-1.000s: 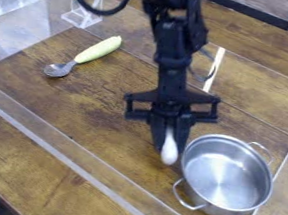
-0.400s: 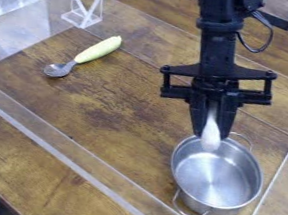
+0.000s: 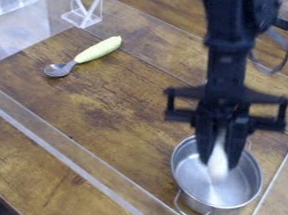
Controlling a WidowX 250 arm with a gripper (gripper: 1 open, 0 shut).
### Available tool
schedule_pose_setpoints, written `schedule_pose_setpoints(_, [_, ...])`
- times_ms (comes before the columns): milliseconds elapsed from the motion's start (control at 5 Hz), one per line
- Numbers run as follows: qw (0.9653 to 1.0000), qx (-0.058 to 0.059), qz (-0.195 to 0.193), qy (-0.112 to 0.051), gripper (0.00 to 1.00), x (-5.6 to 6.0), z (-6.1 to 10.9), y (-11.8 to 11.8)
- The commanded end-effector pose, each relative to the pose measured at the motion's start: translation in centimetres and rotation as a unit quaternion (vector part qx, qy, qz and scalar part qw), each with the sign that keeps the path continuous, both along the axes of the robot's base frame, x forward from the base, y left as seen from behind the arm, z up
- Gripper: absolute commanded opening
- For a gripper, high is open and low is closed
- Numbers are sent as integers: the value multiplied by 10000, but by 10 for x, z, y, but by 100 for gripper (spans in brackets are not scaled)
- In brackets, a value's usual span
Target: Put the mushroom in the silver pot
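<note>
One pot (image 3: 196, 195) near front, mouth up. Mushroom (image 3: 217, 162) hangs over pot, long way up and down, thick end low. Gripper (image 3: 221, 133) just above, shut tight on mushroom top. Way in looks straight down, between pot walls.

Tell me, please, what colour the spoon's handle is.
The spoon's handle is pale yellow-green, seen best in the current camera view.

1 gripper (image 3: 220, 140), blurred, holds what seems the white mushroom (image 3: 217, 162) over the silver pot (image 3: 212, 195).
</note>
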State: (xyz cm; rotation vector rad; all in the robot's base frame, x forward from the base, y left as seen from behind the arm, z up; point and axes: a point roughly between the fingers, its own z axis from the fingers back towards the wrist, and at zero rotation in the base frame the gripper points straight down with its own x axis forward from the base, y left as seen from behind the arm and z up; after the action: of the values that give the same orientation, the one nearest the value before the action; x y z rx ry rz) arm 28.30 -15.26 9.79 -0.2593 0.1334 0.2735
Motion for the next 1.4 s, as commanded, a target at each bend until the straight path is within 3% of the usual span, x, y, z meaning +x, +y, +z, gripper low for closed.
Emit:
schedule_pose_setpoints(0, [9992, -111, -174, -350, 0, -1, 1, -6])
schedule_pose_setpoints(400, [9971, 51, -407, -640, 0, 15, -10, -9])
schedule_pose_setpoints(800, [9966, 242, -103, -778, 0, 25, -25, 18])
schedule_pose_setpoints(1000, [9953, 358, -41, -902, 0, 27, -19, 24])
schedule_pose_setpoints(1200, [9945, 376, 115, -969, 0, 29, -14, 29])
